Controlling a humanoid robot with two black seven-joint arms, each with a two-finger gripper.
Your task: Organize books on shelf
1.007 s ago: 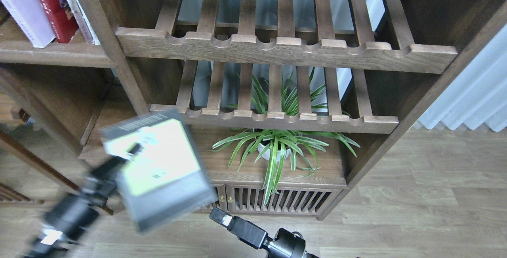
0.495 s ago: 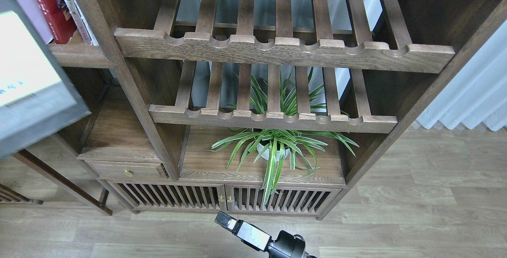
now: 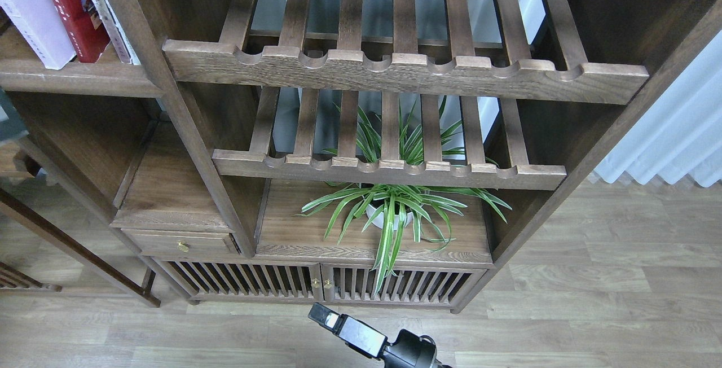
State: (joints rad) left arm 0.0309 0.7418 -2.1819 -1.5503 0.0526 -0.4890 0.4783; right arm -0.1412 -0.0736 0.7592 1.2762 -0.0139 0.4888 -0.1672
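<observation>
The shelf is a flat dark-brown board at the upper left. On it stand a pale lavender-white book, a red book and a thin pale-spined book, all upright and leaning slightly left. Only a grey corner of the yellow-green-and-grey book shows, at the left edge below the shelf board. My left arm and gripper are out of view. My right gripper is low at the bottom centre, dark and seen end-on, away from the books; I cannot tell whether it is open or shut.
Two slatted racks with scalloped front rails fill the middle of the bookcase. A potted spider plant stands on the board below them. A small drawer and slatted doors are at the base. A white curtain hangs at right.
The yellow-green-and-grey book, held by my left gripper in front of the bookcase, moved up and left until only its grey corner shows. My left arm left the view. The right gripper barely moved.
</observation>
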